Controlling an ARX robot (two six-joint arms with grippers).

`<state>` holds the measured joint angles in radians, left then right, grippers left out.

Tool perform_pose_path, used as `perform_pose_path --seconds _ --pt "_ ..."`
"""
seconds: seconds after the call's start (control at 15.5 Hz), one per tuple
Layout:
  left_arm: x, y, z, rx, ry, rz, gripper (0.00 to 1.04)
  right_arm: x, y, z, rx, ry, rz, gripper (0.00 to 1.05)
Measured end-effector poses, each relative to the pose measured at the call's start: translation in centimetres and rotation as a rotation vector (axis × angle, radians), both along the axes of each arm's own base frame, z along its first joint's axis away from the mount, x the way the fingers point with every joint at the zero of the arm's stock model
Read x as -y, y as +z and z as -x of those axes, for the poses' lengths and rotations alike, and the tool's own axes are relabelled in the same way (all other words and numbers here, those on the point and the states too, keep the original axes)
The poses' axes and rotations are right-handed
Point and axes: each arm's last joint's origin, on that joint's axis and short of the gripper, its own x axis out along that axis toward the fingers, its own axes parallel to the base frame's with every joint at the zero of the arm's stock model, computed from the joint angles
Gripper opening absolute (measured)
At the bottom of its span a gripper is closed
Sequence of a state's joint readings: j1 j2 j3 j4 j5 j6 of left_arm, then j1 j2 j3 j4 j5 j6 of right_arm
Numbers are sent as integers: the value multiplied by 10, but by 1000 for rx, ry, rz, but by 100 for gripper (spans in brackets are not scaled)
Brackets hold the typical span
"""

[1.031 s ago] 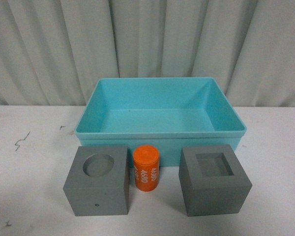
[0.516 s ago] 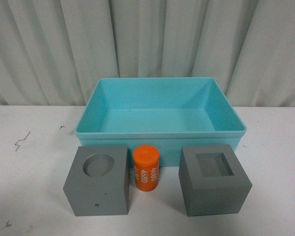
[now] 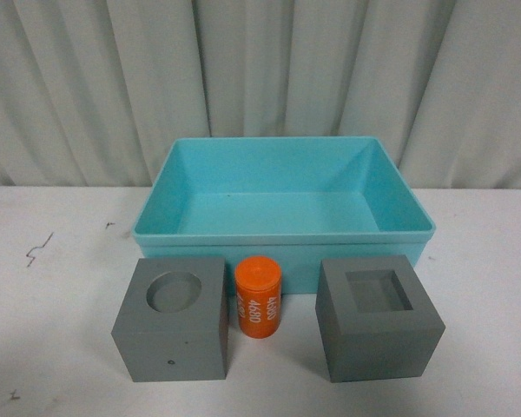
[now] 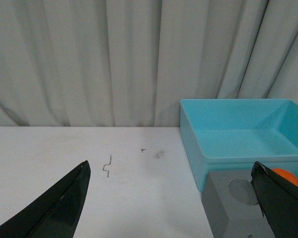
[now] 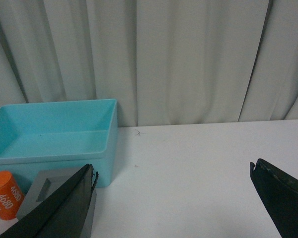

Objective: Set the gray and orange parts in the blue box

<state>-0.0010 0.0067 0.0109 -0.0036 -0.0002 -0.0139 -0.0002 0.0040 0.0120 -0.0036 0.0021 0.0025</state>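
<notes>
- Behind the desk's far edge, a pale gray curtain [image 3: 260, 78] hangs in folds right across the scene.
- Below it is the white desk [image 3: 52, 347], and everything in play stands on it.
- At the middle of the desk towards the far edge we've got the blue box [image 3: 282, 236], open side up, long side facing us.
- Over to the left gripper [image 4: 171, 165]: its jaws are spread wide with nothing between them, and its dark fingers [image 4: 64, 208] hang above the desk's left part, apart from the parts.
- Same story for the right gripper [image 5: 172, 167]: jaws wide, holding nothing, above the desk's right part.
- Near the front edge, right of centre, sits the gray cube with the square recess [image 3: 386, 347], recess up, just in front of the box's right front corner.
- Left of centre is its partner, the gray cube with the round recess [image 3: 169, 347], recess up too, just in front of the box's left front corner.
- Between the two cubes stands the orange cylinder [image 3: 259, 300], upright, white numbers running along its side. It is just beside the round-recess cube and close to the box's front wall; whether it touches either, I can't tell.
- All three parts are outside the box.
- Smallest of all is a dark squiggle mark [image 3: 37, 250] on the desk, out towards the left edge.
</notes>
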Motion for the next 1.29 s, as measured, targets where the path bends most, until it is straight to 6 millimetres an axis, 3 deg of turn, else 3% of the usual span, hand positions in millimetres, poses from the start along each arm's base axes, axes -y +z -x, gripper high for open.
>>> perform_pose_path --seconds 1.16,1.22,1.29 --pt "0 0 0 0 0 0 98 0 0 0 -3 0 -1 98" --pt "0 0 0 0 0 0 98 -1 -2 0 -97 -16 -60 98" --pt "0 0 0 0 0 0 98 -4 19 -6 -113 -22 -190 98"
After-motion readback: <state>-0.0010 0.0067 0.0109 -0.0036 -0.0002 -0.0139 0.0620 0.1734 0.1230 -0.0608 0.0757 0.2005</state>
